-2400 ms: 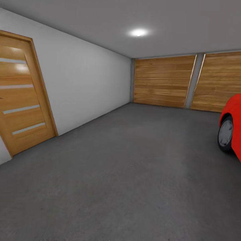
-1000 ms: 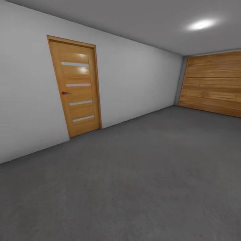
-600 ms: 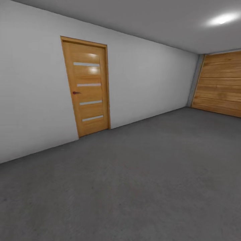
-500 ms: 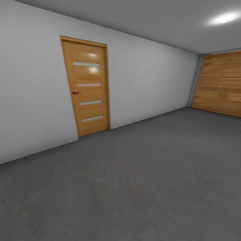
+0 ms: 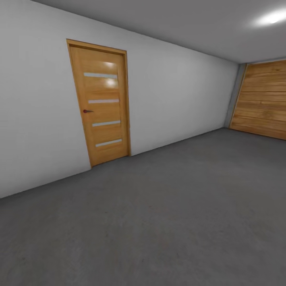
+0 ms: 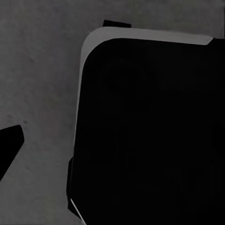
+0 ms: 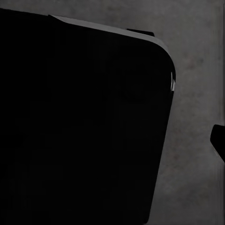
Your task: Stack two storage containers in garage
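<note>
Where the head view looks across the garage, 1 dark grey concrete floor [image 5: 178, 206] meets a pale grey wall [image 5: 174, 95] holding 1 orange-brown door [image 5: 102, 103] (4 glazed slits, dark handle). 1 wooden-plank garage door [image 5: 262, 99] stands far right; 1 ceiling light [image 5: 274, 18] glows. Wrist views: black robot body [image 6: 150, 136] over floor; gripper states cannot be told.

Main shape: we saw a large black rounded-corner panel with a pale grey edge [image 6: 150, 136] that took up most of the view; we could not tell what part it was.
Surface behind: we saw the dark grey, mottled concrete-like floor [image 6: 40, 75] beside and beyond the panel.
Edge detail: we saw a small black pointed tip [image 6: 9, 146] at the frame's border, apart from the panel; we could not identify it.
</note>
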### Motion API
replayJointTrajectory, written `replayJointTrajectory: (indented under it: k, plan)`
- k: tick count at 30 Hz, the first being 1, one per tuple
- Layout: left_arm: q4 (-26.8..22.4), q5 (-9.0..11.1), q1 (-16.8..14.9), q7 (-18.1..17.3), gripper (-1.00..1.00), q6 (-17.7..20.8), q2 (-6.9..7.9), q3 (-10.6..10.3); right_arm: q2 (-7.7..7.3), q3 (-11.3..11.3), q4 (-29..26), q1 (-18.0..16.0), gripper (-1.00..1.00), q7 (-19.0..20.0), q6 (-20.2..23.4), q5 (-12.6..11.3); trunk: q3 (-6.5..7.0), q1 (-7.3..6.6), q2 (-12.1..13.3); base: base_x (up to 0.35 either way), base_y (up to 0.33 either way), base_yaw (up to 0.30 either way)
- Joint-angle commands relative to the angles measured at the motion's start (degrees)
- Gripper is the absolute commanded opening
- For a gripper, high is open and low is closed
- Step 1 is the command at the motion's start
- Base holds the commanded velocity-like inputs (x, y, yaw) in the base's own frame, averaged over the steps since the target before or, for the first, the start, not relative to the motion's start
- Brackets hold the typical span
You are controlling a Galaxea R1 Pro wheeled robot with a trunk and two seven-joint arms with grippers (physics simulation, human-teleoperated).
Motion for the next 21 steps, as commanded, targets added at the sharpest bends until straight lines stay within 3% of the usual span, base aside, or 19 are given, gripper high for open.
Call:
replayJointTrajectory:
  k: [1,8,21]
  plan:
    - [-0.9,0.5,0.0,0.0,1.0,0.1,-0.04,0.2,-0.02,0.4,0.0,0.0,1.0,0.0,-0.2,0.2,-0.04,0.03,0.0,0.322,0.0,0.0]
    - [-4.4,0.6,0.0,0.1,1.0,0.5,-0.29,0.3,0.04,0.4,0.0,0.0,1.0,-0.1,-0.4,0.1,-0.04,0.03,0.0,0.322,0.0,0.0]
    - [-3.7,0.9,0.0,0.0,1.0,0.5,-0.4,0.5,-0.09,0.1,0.1,0.0,1.0,-0.4,-0.4,-0.5,-0.04,0.03,0.0,0.323,0.0,0.0]
